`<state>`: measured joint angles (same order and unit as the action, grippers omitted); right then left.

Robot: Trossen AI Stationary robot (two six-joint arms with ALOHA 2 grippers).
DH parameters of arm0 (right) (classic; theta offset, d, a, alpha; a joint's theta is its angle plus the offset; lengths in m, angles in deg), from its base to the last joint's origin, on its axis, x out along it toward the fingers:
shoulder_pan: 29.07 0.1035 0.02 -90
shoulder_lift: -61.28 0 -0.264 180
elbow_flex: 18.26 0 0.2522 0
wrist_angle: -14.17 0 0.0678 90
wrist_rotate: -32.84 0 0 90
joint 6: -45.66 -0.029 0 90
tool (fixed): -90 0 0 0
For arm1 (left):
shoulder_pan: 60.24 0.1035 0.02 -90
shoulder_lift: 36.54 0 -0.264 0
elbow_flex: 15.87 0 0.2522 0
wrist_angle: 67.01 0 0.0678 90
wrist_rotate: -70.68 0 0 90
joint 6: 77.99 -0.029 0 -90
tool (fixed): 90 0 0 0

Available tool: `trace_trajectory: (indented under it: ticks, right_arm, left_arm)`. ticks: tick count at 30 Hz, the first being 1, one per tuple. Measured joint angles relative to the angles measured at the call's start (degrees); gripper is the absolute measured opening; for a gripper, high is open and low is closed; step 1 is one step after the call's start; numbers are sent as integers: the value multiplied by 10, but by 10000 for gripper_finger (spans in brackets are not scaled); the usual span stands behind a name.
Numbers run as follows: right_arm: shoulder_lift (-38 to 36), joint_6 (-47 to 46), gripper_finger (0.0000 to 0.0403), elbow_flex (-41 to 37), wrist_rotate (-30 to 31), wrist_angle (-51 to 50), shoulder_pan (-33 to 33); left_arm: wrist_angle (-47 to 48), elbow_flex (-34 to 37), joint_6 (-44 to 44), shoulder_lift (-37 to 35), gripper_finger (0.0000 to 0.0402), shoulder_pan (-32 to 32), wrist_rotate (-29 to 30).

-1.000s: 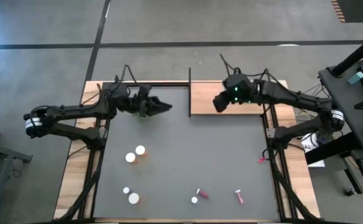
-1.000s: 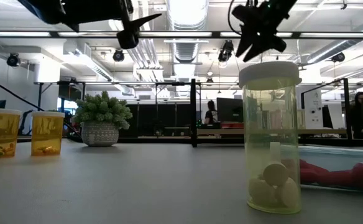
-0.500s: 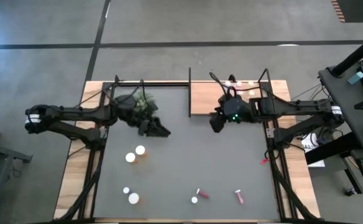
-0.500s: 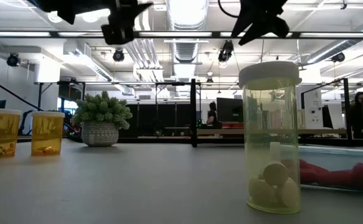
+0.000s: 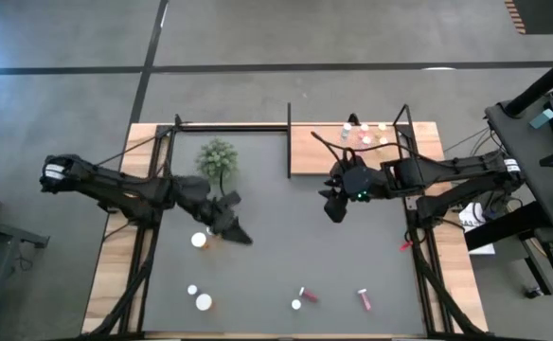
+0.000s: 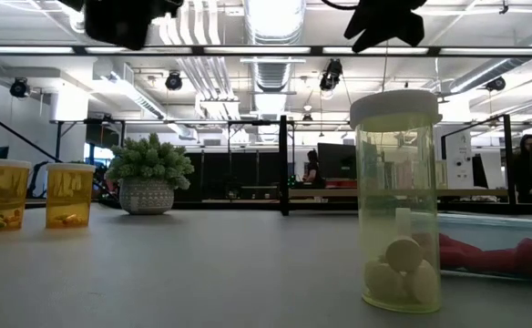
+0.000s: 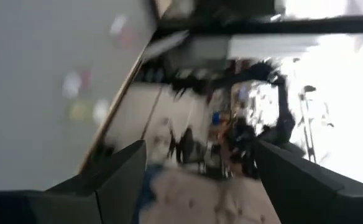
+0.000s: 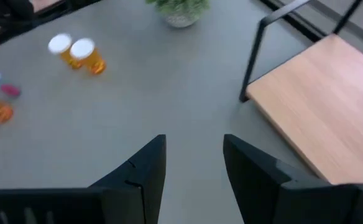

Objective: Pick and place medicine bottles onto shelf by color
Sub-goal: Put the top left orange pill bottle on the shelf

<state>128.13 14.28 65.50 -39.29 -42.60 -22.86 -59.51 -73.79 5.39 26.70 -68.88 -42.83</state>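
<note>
Above the two orange bottles [image 5: 205, 235], your left gripper [image 5: 235, 230] hung released, right gripper [image 5: 334, 209] empty — descend off-centre and you'd topple one.

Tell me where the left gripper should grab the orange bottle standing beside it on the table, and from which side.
Grip the orange bottle around its body just under the white cap, coming from above. It stands upright with its twin close behind, so the jaws should probably straddle it across the free sides. The left gripper, open, hovers right beside the pair.

Bottles [image 5: 206, 235] scattered (several on shelf [image 5: 307, 150])
</note>
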Motion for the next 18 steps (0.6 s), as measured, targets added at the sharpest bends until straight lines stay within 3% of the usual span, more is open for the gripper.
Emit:
trace_trajectory:
  ticks: [9,16,18]
  right_arm:
    - [0,59,151,0,-5,-2,4]
    - [0,94,151,0,-3,-3,4]
    - [0,100,151,0,-3,-3,4]
  left_arm:
    - [125,4,244,12,283,-160,-10]
    - [326,-1,302,9,283,-234,5]
    - [381,-1,303,9,283,-237,33]
